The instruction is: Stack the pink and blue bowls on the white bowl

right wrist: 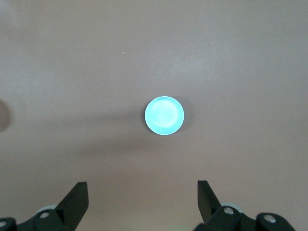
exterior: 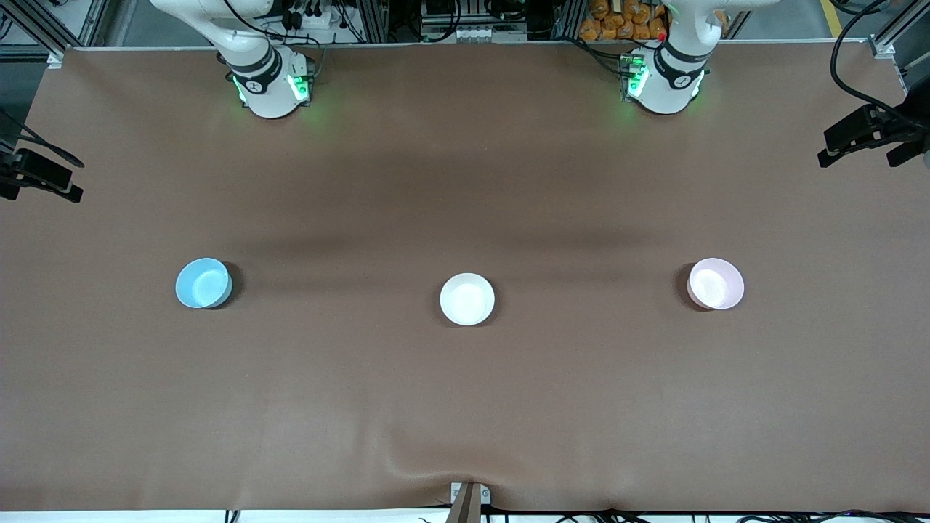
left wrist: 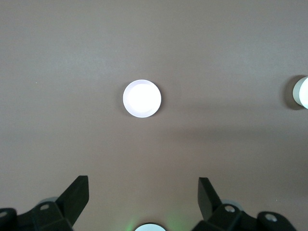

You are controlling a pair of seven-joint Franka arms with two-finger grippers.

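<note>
Three bowls sit upright in a row on the brown table (exterior: 465,407), well apart from one another. The white bowl (exterior: 467,298) is in the middle, slightly nearer the front camera than the others; the blue bowl (exterior: 203,283) is toward the right arm's end and the pink bowl (exterior: 716,283) toward the left arm's end. The left gripper (left wrist: 143,192) hangs high over the table with its fingers spread wide and empty, the pink bowl below it. The right gripper (right wrist: 142,192) hangs likewise, open and empty, over the blue bowl.
</note>
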